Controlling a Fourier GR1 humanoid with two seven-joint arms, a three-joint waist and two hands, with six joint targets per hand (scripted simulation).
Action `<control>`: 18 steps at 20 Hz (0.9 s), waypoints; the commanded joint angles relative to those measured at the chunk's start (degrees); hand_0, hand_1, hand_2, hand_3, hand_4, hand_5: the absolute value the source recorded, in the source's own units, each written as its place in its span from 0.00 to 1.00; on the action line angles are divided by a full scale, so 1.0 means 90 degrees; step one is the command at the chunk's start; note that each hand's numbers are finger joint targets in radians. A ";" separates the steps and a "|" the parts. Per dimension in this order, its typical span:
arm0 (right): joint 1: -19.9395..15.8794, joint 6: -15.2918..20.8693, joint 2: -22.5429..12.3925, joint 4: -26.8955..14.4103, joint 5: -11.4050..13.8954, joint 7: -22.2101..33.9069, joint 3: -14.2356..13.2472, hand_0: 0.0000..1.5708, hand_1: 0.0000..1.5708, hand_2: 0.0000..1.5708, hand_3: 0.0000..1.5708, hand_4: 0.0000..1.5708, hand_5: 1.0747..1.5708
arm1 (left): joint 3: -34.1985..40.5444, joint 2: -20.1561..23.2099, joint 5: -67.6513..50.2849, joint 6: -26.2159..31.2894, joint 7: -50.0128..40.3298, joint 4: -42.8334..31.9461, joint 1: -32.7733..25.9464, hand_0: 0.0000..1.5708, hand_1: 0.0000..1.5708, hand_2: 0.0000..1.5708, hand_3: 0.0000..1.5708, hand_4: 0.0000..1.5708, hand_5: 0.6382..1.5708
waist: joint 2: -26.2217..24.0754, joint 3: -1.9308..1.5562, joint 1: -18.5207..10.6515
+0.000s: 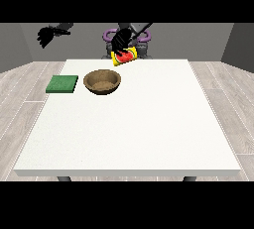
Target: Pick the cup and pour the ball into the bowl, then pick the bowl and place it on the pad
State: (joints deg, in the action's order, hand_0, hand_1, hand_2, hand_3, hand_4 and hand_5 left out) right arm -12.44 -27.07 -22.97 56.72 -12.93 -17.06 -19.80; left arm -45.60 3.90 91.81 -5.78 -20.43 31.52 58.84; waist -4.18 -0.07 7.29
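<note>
Over the white table, the robot hand at the view's right holds the tilted cup behind the bowl, so the ball could miss.

The large white rectangular table carries two items. A round brown wooden bowl sits below and slightly toward the view's left of the hand held above the far edge. A flat green square pad lies beside the bowl, further from that hand, toward the view's left.
</note>
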 commanded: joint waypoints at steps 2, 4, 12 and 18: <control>-0.0067 0.0207 0.0229 0.0313 0.0000 0.0259 0.0153 0.00 0.00 0.00 0.00 0.00 1.00 | -0.0037 -0.0117 0.0508 0.0370 0.0049 -0.0071 -0.0052 0.92 0.92 1.00 1.00 0.97 0.53 | 0.0045 0.0008 0.0109; -0.0089 0.0056 -0.0023 0.0038 -0.0146 0.0547 -0.0007 0.00 0.00 0.00 0.00 0.00 1.00 | 0.0023 -0.0058 0.0550 0.0445 0.0400 0.0161 0.0018 0.92 0.92 1.00 1.00 0.97 0.53 | -0.0023 0.0008 -0.0115; 0.0187 0.0433 0.0208 0.0023 -0.0218 0.0376 -0.0215 0.00 0.00 0.00 0.00 0.00 0.99 | 0.3229 -0.0078 -0.2708 -0.1628 -0.0122 0.1470 -0.0834 0.79 0.79 0.98 0.91 0.96 0.60 | 0.0007 0.0081 -0.0932; -0.0312 0.0740 0.0544 0.0285 -0.0180 0.0352 -0.0053 0.00 0.00 0.00 0.00 0.23 0.99 | 0.4329 -0.0425 -0.5620 -0.2630 0.0661 0.2512 -0.2049 0.00 0.00 0.00 0.00 0.27 0.99 | 0.1005 0.0185 -0.0825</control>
State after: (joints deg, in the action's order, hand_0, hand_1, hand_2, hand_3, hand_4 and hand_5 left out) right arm -12.87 -21.80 -19.62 57.92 -14.54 -14.11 -20.99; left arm -12.68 1.16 56.19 -24.74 -18.12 48.93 46.03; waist 0.60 1.11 -0.76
